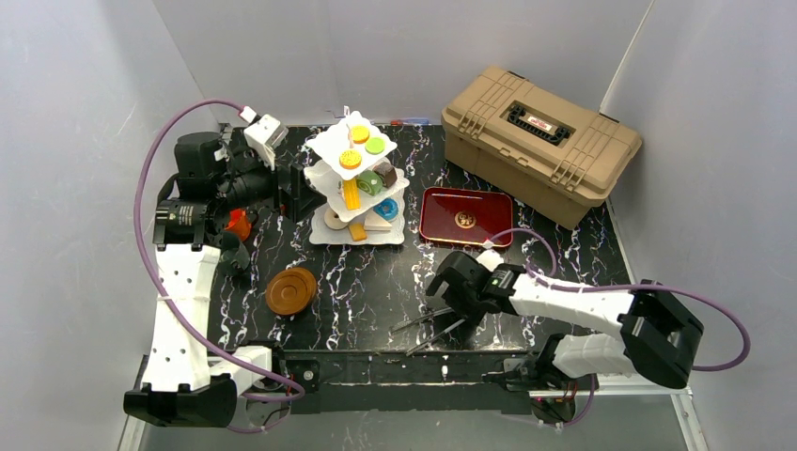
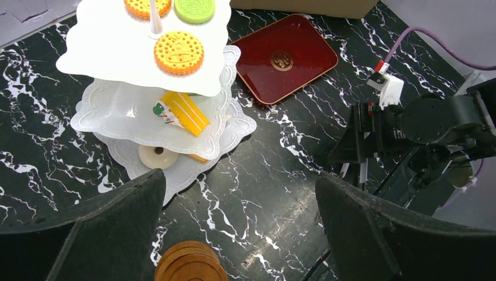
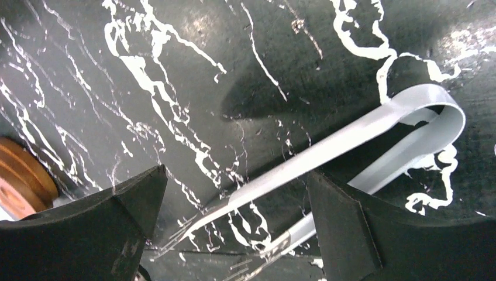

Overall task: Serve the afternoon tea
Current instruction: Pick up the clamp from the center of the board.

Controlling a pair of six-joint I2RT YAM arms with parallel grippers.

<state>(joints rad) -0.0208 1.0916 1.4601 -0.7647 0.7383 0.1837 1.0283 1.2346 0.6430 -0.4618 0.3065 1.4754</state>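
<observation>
The top camera sits high behind the arm bases, looking down and forward over the whole table (image 1: 376, 282) to the far walls. The left wrist camera hangs above the table's left side, looking down toward the far right across the stand (image 2: 146, 88), tray (image 2: 281, 58) and right arm (image 2: 427, 123). The right wrist camera is close over the near edge, above the tongs (image 3: 351, 140). All three views catch the saucers (image 1: 290, 290).

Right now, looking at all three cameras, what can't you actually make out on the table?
- Orange cup: top view, mostly hidden behind the left arm.
- Lower tiers of the stand: top and left wrist views, some pastries covered by the plates above.
- Saucer stack: left wrist view, cut off by the bottom edge.
- Tongs: right wrist view, tips blurred.
</observation>
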